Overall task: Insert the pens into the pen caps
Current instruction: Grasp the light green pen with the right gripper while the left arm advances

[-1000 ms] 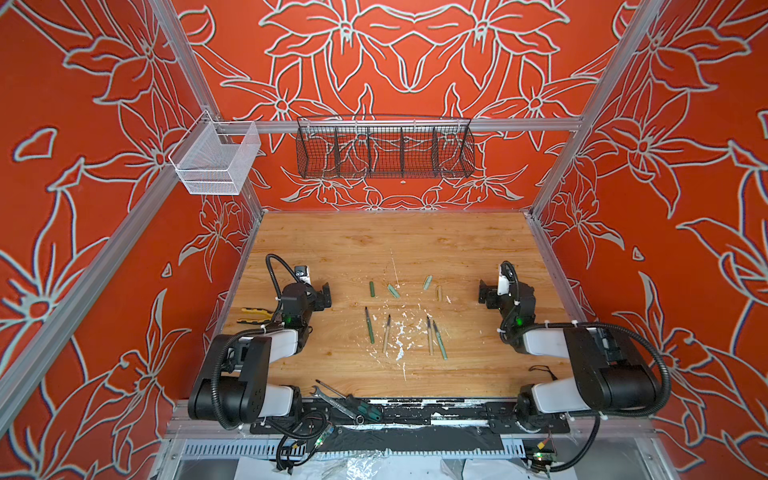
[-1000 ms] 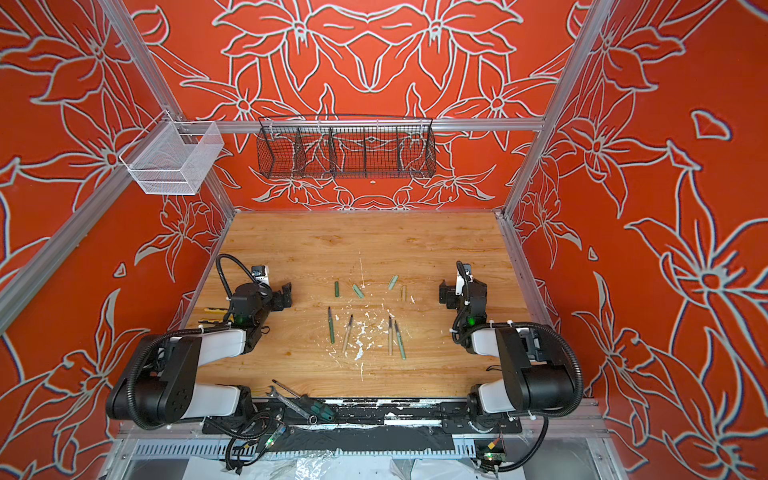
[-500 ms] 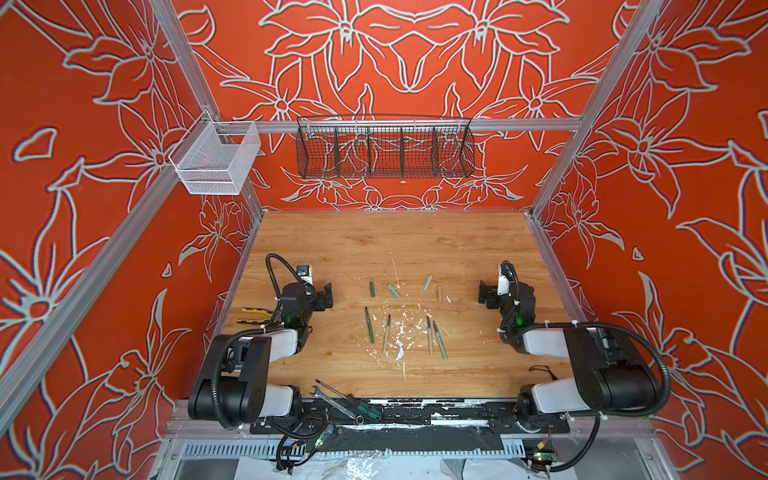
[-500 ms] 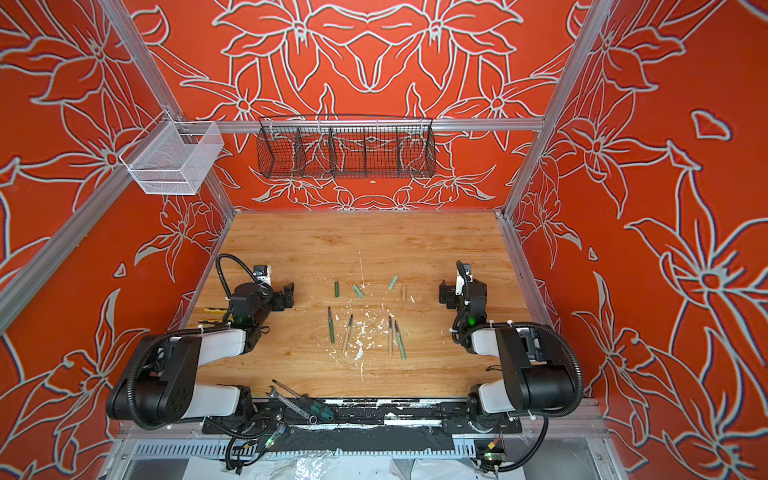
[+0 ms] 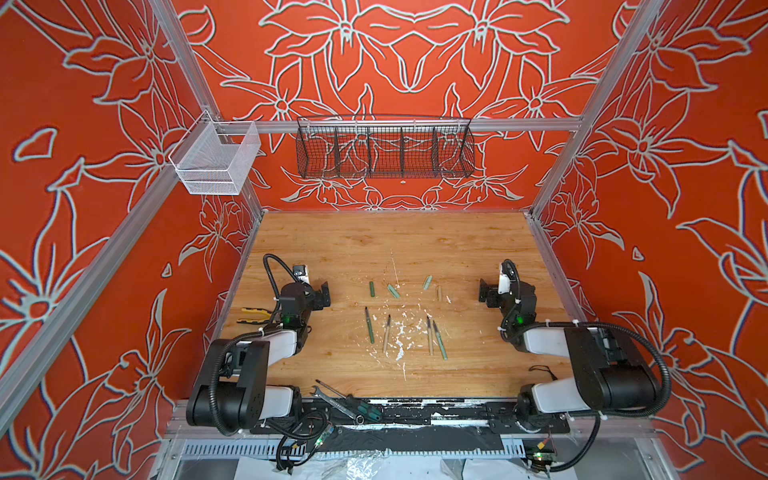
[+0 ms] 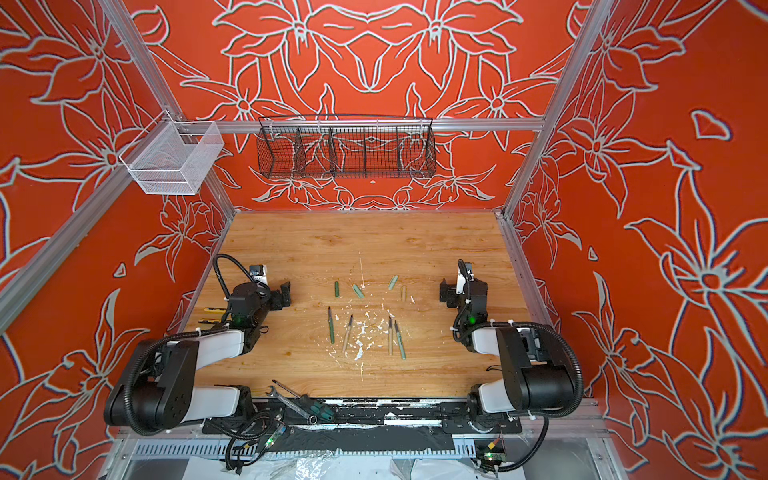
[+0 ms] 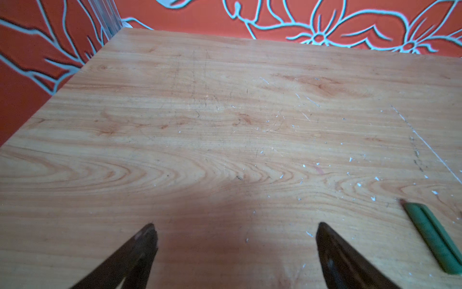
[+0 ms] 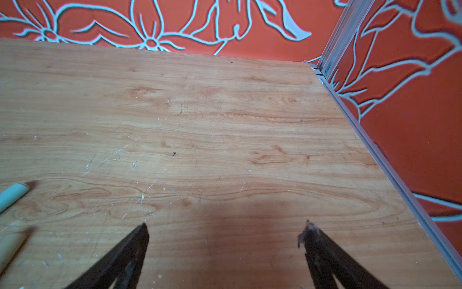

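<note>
Pens (image 5: 369, 328) unmoved, lying near-parallel, dark tips toward pen caps (image 5: 372, 289).

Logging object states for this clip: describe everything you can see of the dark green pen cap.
The dark green pen cap is a short stubby tube, plastic-looking, with a raised strip along its length in the left wrist view. It lies flat on the wooden table, leftmost of its row, apart from the pale green cap beside it and the green pen nearer the robot. No pen is in it. Only the table touches it; the open left gripper stands clear.
</note>
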Robot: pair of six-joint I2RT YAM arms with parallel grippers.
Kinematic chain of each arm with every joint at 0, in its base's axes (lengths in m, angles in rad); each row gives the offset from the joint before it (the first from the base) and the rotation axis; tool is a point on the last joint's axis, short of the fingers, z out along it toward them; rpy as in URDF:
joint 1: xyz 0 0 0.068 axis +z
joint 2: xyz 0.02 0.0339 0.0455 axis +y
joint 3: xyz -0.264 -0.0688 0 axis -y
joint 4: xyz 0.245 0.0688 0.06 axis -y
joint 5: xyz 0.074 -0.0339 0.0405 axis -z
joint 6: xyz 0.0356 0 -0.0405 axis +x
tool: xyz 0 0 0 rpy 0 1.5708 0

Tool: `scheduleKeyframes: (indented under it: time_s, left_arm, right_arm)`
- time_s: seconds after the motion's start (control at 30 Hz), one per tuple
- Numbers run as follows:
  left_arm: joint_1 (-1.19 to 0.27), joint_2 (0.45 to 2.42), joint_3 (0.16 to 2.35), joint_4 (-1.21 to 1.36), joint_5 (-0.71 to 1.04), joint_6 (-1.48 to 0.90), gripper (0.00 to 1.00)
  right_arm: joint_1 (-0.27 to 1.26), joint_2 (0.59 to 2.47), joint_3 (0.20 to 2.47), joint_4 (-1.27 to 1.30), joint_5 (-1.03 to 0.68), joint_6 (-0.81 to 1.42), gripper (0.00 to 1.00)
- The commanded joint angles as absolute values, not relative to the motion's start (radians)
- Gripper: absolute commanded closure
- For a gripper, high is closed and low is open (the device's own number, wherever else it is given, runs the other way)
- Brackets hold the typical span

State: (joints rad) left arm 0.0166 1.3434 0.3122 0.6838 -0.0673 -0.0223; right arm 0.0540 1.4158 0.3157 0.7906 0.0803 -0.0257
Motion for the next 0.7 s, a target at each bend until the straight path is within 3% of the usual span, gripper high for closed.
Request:
scheduleKeyframes:
  time_s: [0.0,0.37,0.53,0.67]
  left_arm:
    - [0.001,1.323,0.321,0.687,-0.115,-0.016,0.03]
    - [-0.036,1.306,0.601,0.188,-0.378,-0.152,0.03]
    - [-0.041,1.325,0.824,-0.170,-0.410,-0.340,0.03]
    - [-0.052,1.334,0.995,-0.413,-0.307,-0.411,0.03]
  right_arm:
    - [0.052,1.344,0.420,0.591,0.063,-0.028,0.03]
    - [0.065,1.229,0.686,0.074,-0.050,0.112,0.03]
    - [0.206,1.259,0.840,-0.225,0.004,0.172,0.03]
    - [0.347,1.287,0.906,-0.416,0.065,0.223,0.03]
